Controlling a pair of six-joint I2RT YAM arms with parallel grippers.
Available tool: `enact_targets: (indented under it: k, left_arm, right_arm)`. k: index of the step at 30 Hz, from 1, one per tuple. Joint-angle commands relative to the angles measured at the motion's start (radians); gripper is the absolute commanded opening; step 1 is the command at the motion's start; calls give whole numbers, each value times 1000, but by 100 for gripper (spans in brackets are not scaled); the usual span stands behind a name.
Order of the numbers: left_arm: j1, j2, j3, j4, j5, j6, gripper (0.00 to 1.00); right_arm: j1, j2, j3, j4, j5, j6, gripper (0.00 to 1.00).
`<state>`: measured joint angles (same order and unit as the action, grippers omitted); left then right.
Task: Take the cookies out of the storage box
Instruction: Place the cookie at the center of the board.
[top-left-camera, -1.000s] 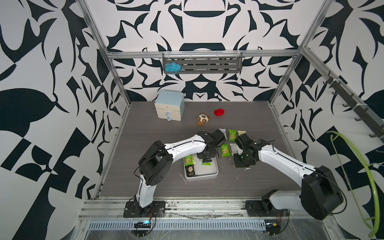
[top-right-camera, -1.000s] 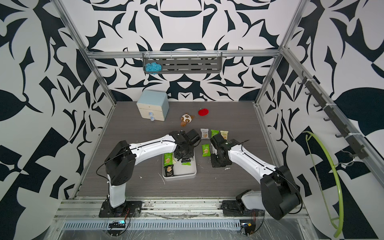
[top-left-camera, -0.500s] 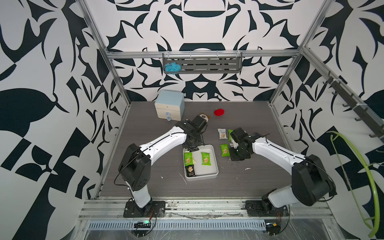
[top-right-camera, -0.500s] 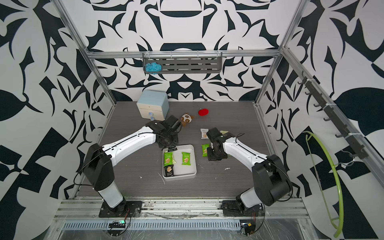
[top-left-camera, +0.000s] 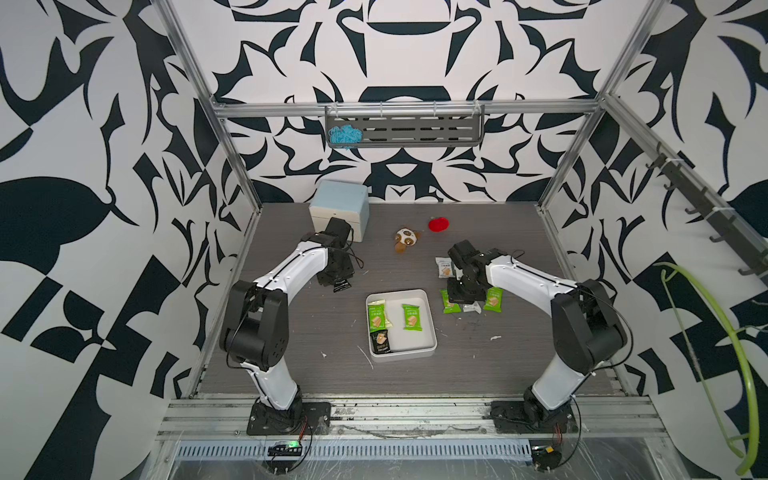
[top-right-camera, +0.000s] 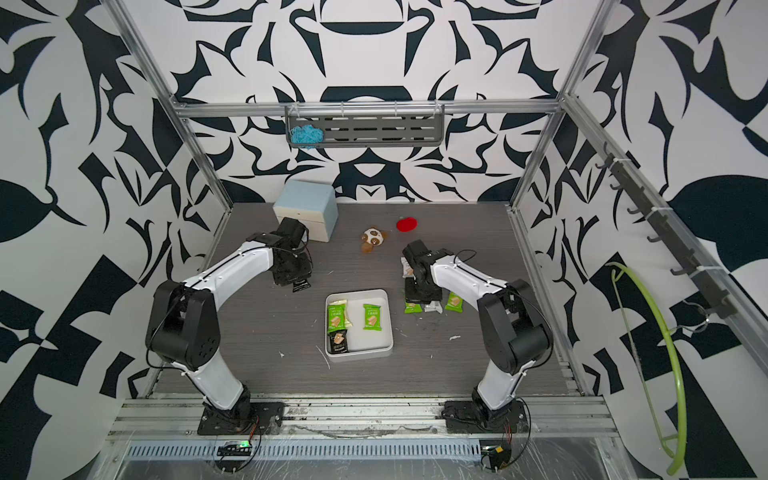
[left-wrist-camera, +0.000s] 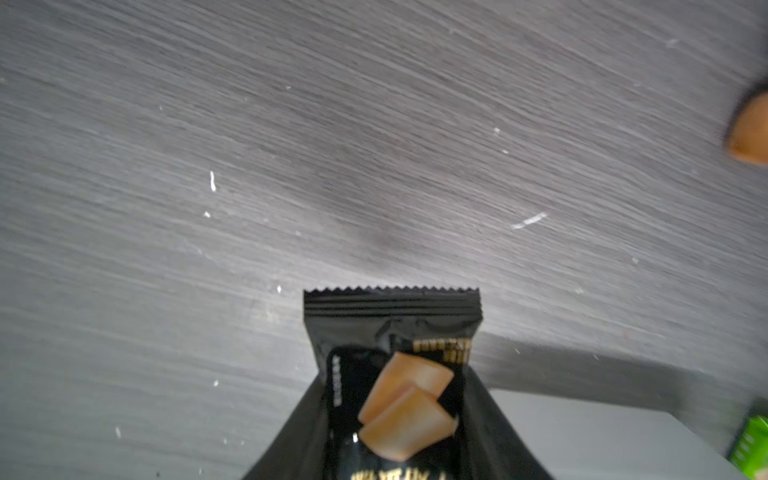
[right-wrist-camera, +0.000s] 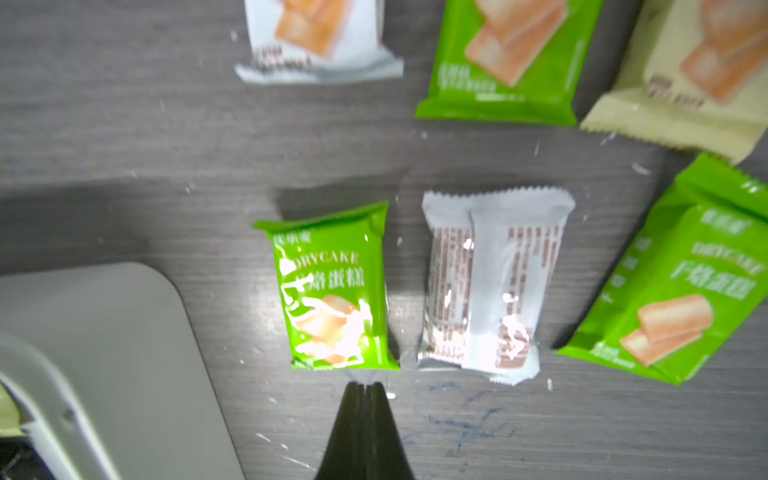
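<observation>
The white storage box (top-left-camera: 432, 322) (top-right-camera: 388, 320) stands mid-table and holds two green cookies (top-left-camera: 411, 317) and a black one (top-left-camera: 380, 341). Left of the box, toward the back, my left gripper (top-left-camera: 338, 278) (top-right-camera: 297, 280) (left-wrist-camera: 395, 440) is shut on a black cookie packet (left-wrist-camera: 392, 328) (top-left-camera: 341, 285) that hangs over bare table. My right gripper (top-left-camera: 461, 293) (top-right-camera: 422, 297) (right-wrist-camera: 365, 386) is shut and empty, just short of a green cookie packet (right-wrist-camera: 332, 286). A face-down white packet (right-wrist-camera: 482, 286) and another green one (right-wrist-camera: 673, 286) lie beside it on the table, right of the box.
More packets lie further back: white (right-wrist-camera: 316, 37), green (right-wrist-camera: 507, 54), cream (right-wrist-camera: 698, 70). A pale-blue-topped cabinet (top-left-camera: 340, 210) stands at the back left, right behind the left arm. A plush toy (top-left-camera: 406, 239) and a red object (top-left-camera: 438, 224) lie at the back middle.
My left gripper has swung from over the box to the back and then left, carrying the black packet. My right gripper has moved toward the back and a little left among the packets right of the box.
</observation>
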<state>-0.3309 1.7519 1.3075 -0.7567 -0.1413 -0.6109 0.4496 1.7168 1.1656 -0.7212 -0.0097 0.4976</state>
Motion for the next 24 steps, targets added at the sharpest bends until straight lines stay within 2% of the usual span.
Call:
enact_targets:
  k: [1,18,24]
  left_arm:
    - [17,62,-11,58,18,46,45]
    - [44,220,26,147,28,53,47]
    - [44,229,42,144,28,59,52]
  right_arm:
    - [-8,-3,56,-23,34,22,2]
    - [-44,-32,51,-51,52,19,2]
    - [-48,-52,51,-65,56,12,2]
